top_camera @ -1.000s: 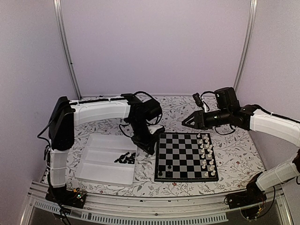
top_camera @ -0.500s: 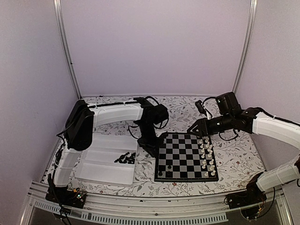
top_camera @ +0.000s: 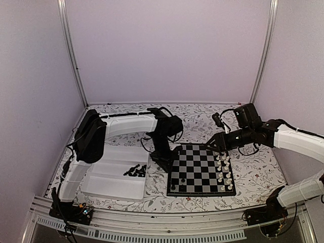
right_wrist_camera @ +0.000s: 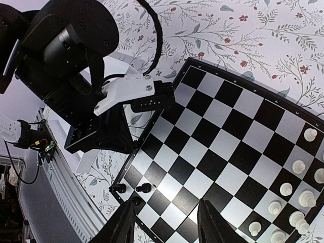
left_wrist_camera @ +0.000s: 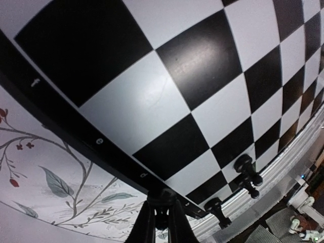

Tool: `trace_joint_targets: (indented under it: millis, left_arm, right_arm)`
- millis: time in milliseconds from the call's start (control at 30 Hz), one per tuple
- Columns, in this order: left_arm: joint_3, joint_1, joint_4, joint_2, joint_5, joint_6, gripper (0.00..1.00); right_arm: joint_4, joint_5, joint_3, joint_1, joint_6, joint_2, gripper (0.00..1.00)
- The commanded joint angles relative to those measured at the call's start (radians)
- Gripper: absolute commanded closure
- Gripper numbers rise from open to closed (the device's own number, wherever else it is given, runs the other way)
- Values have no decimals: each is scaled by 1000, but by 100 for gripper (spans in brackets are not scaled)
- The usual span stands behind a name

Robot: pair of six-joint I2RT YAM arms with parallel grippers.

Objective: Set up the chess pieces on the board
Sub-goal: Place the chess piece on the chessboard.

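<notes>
At the left edge of the board (top_camera: 197, 167), left gripper (left_wrist_camera: 161, 207) is clamped shut, can't tell if it's got a piece (rook_fan)
yeah, right gripper (right_wrist_camera: 166, 205) half open, empty; black pieces (top_camera: 135, 171) mostly heaped in tray (top_camera: 101, 178), a clumsy drop could topple the corner ones (yam_guy)

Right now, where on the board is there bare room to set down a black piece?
Free on the board: middle and far-left squares, between its left border and the white pieces. Crowded: the two right columns they fill, and the near-left corner with three black pieces.
</notes>
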Motion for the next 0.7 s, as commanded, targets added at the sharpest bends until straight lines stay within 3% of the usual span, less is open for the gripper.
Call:
trace_joint_targets:
  millis: [0,267,533,667]
  left_arm:
    - [16,-10,-4,27,29,-8,100]
    - [13,-11,7,48,63,-17,99]
    - [30,-10,9,57,58,-26,82]
    - [43,-8,11,56,58,-28,78]
  right_arm:
    - [20,0,-12,2,-5,-16,56]
    - [26,-4,-22,2,1,-17,56]
    - [30,-4,-39,2,8,-26,56]
    - [38,-8,-39,2,13,-23,56]
